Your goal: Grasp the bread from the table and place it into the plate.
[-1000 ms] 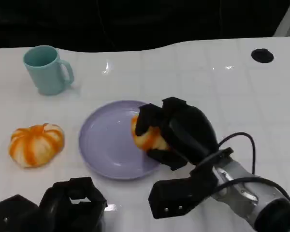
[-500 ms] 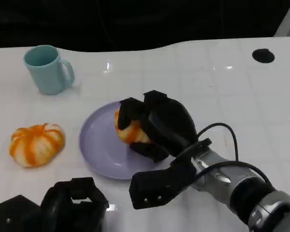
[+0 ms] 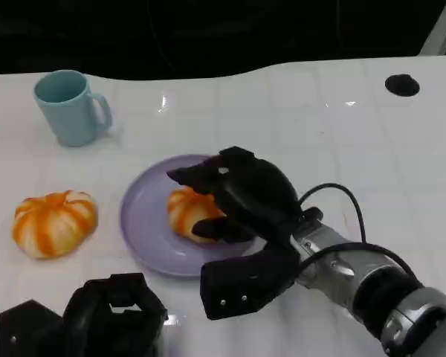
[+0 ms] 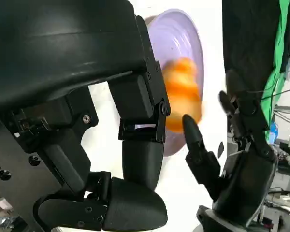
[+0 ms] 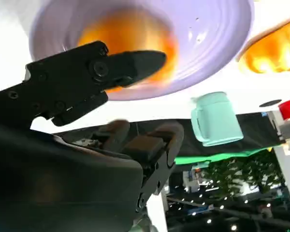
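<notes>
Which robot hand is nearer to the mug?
The left robot hand, low at the near table edge, is farther from the mug than the right one. The right robot hand is over the plate, around the bread.

The plate (image 3: 145,223) sits at the middle of the table (image 3: 297,111). The bread (image 3: 187,211) lies in the plate, right of its centre. The right hand (image 3: 234,195) is over the bread from the right side, fingers arched above it. A mug (image 3: 68,106) stands behind and left of the plate, apart from it. A pumpkin (image 3: 53,222) lies left of the plate, near its rim. The left hand (image 3: 97,320) is at the table's near edge, in front of the pumpkin.
</notes>
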Tool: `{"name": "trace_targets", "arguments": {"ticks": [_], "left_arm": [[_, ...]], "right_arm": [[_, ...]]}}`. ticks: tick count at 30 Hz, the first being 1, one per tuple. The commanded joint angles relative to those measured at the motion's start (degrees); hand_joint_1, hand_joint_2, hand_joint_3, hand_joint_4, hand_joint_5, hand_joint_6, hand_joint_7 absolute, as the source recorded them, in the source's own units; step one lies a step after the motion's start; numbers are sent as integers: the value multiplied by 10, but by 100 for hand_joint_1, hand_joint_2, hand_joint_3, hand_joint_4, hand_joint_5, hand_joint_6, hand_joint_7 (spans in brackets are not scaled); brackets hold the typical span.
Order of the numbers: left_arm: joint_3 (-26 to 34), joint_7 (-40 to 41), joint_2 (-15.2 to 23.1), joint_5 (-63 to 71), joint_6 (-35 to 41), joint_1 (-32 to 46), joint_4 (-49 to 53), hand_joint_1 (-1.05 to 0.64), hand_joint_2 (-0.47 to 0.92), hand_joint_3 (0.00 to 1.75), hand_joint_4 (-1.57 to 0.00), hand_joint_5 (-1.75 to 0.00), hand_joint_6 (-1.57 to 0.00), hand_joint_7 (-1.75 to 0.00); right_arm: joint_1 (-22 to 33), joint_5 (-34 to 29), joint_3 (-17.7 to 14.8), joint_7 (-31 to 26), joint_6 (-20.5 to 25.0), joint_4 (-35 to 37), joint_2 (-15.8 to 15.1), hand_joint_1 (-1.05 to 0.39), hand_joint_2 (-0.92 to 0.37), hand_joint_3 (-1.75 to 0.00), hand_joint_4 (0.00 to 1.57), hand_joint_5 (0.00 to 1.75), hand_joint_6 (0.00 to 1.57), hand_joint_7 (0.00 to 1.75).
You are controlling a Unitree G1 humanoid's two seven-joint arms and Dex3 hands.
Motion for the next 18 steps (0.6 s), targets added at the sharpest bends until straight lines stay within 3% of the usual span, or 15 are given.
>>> {"name": "trace_targets", "arguments": {"ticks": [1, 11, 14, 18], "left_arm": [[1, 3, 5, 0, -5, 4, -1, -105, 40, 104, -157, -122, -143, -88], [2, 2, 2, -4, -4, 3, -1, -105, 41, 103, -157, -122, -142, -88], [1, 3, 1, -3, -3, 3, -3, -105, 41, 102, -157, -122, -142, -88], [1, 7, 0, 1, -3, 3, -4, -105, 40, 103, -157, -123, -142, -88]], "right_arm": [[7, 9, -1, 22, 6, -25, -12, -73, -92, -35, 9, 29, 29, 0], [51, 37, -19, 46, -19, -111, -54, -72, -92, -36, 14, 33, 31, 1], [73, 48, -29, 52, -34, -144, -72, -69, -92, -34, 19, 37, 35, 3], [114, 70, -51, 49, -78, -191, -106, -58, -92, -24, 37, 55, 50, 8]]}}
